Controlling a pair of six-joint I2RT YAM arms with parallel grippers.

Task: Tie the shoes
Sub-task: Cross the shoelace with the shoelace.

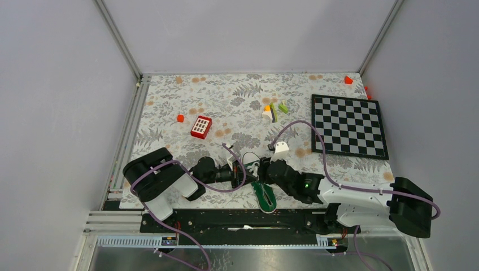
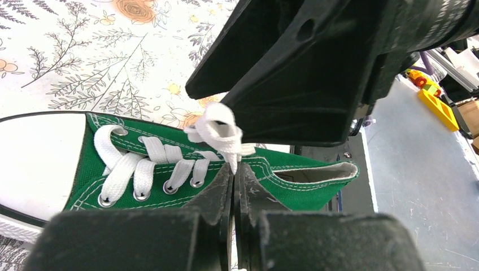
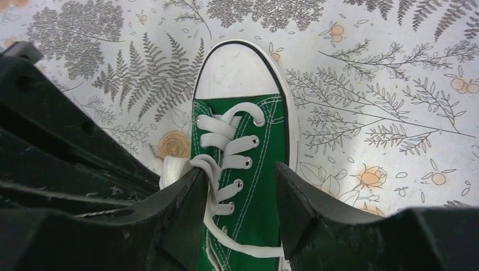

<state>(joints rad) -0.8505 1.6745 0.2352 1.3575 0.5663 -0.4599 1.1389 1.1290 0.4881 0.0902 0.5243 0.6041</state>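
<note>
The green sneaker (image 1: 265, 196) lies near the table's front edge, toe pointing away from the arm bases. In the left wrist view the sneaker (image 2: 141, 149) shows its white laces (image 2: 220, 132), bunched in a loop above the top eyelets. My left gripper (image 2: 234, 168) is shut on a lace strand just above the shoe's tongue. My right gripper (image 3: 240, 197) is open and straddles the upper eyelets of the sneaker (image 3: 248, 169). A lace (image 3: 212, 169) drapes over its left finger (image 3: 181, 220). Both grippers meet over the shoe in the top view (image 1: 257, 169).
A chessboard (image 1: 349, 125) lies at the right. A red-and-white keypad block (image 1: 201, 127), a small orange piece (image 1: 180, 118), a cluster of coloured blocks (image 1: 274, 110) and a white block (image 1: 281, 147) sit behind the shoe. A red block (image 1: 348, 79) is at the far right corner.
</note>
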